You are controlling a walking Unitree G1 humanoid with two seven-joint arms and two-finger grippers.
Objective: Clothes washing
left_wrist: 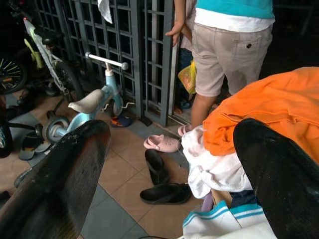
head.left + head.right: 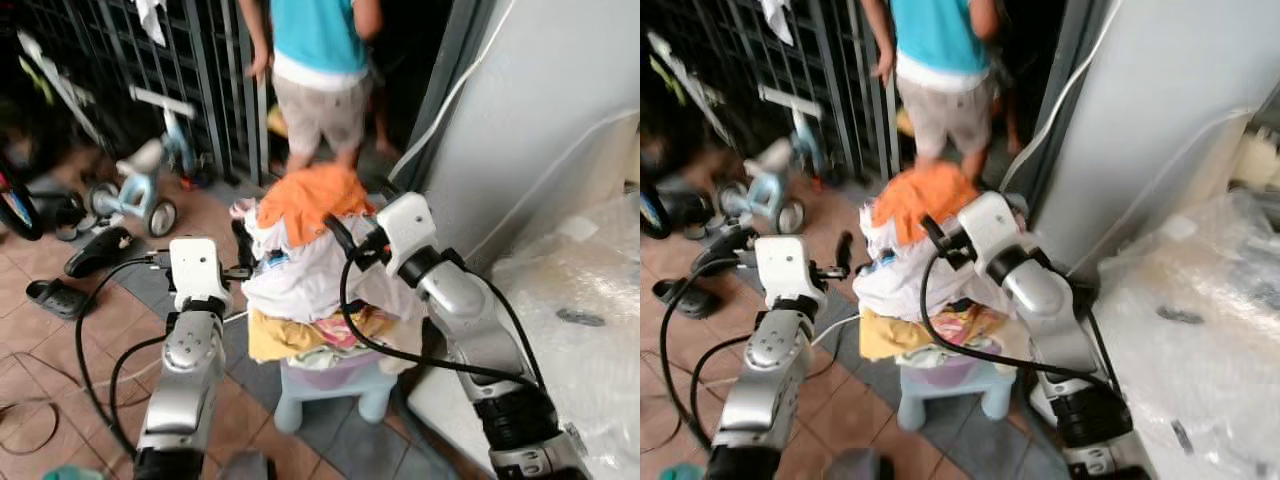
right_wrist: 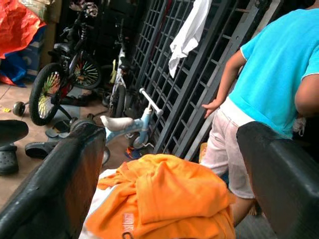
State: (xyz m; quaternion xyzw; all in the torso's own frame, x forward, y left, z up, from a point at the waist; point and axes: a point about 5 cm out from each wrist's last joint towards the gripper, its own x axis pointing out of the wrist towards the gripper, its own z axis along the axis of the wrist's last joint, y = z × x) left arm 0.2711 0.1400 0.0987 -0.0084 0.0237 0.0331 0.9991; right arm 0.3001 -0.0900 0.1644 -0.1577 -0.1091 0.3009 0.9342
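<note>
A heap of clothes [image 2: 300, 285] sits in a purple basin on a light blue stool [image 2: 330, 395], with an orange garment [image 2: 310, 195] on top. My left gripper [image 2: 245, 250] is at the heap's left side, open, one finger [image 1: 284, 179] close to the white and orange cloth. My right gripper [image 2: 345, 240] is at the heap's upper right, open. Its wrist view looks over the orange garment [image 3: 169, 199], which lies between and below the fingers [image 3: 55, 184]. Neither gripper holds anything.
A person in a teal shirt and pale shorts [image 2: 315, 70] stands just behind the heap at a dark metal gate [image 2: 210, 80]. A child's tricycle [image 2: 140, 180], shoes [image 2: 100, 250] and cables lie on the tiled floor at left. A white panel [image 2: 540, 120] and plastic wrap [image 2: 590, 300] stand at right.
</note>
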